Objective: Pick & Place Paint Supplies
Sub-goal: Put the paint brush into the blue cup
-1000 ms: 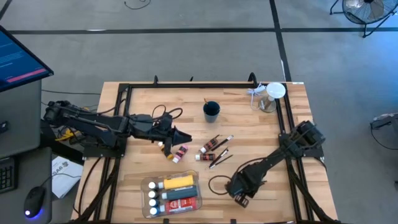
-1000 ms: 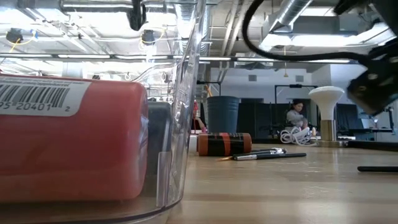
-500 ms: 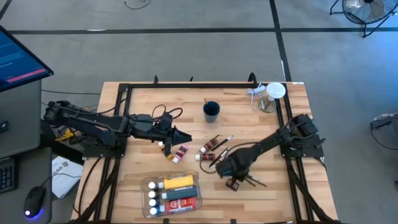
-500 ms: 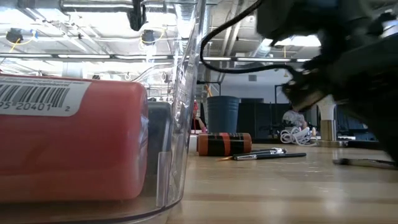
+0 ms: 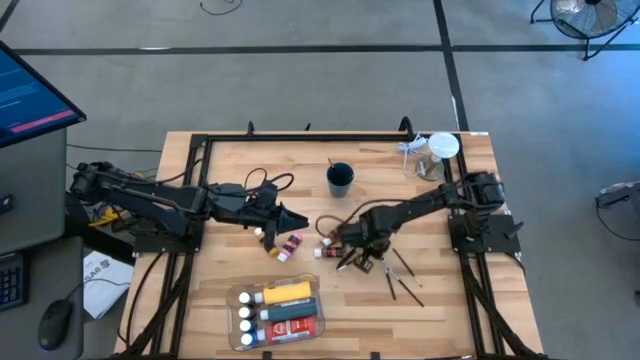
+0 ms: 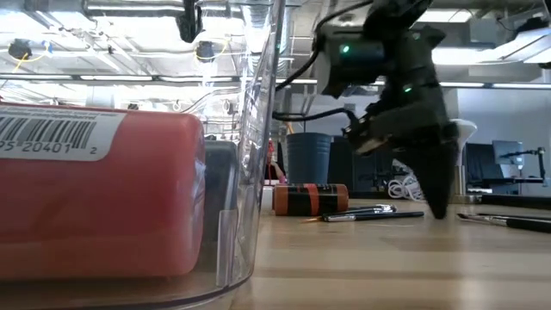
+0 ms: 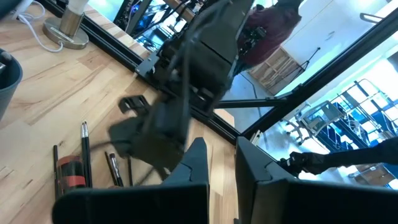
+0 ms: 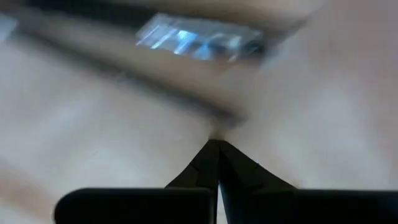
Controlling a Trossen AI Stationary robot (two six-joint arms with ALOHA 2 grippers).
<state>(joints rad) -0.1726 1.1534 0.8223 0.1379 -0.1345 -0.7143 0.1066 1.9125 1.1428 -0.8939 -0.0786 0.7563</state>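
Change since earlier frames: right arm has swung from the table's 5 o'clock area up toward the centre. Right gripper [image 5: 352, 248] now sits low over the loose supplies at mid-table, fingers pressed together, holding nothing that can be seen. Three brushes [image 5: 403, 275] lie on bare wood at 4 o'clock of the gripper, apart from it. Left arm unchanged.

Items, largest first:

- Table [image 5: 220, 175]: light wood, black frame rails along three sides.
- Left arm: reaches in from 9 o'clock. Left gripper [image 5: 296, 221] hangs left of centre, fingers closed, empty.
- Clear tray [image 5: 233, 296]: at 6 o'clock, holding one yellow bottle [image 5: 287, 291], a dark tube, a red tube and several white-capped tubes. In the low view the red tube [image 6: 99, 194] fills the near left and blocks much of the table.
- Dark cup [image 5: 340, 178]: at 12 o'clock of centre, standing clear of both arms.
- Clear jar with white lid [image 5: 440, 152]: far corner at 1 o'clock, white cable beside it.
- Loose tubes: one pink-red tube [image 5: 291, 245] just below the left gripper; a brown tube [image 5: 338, 232] and a white-capped tube [image 5: 324, 252] beside the right gripper.
- Loose brushes [image 6: 370, 213]: at centre, partly covered by the right gripper from above; in the low view the gripper tip stands just right of them.
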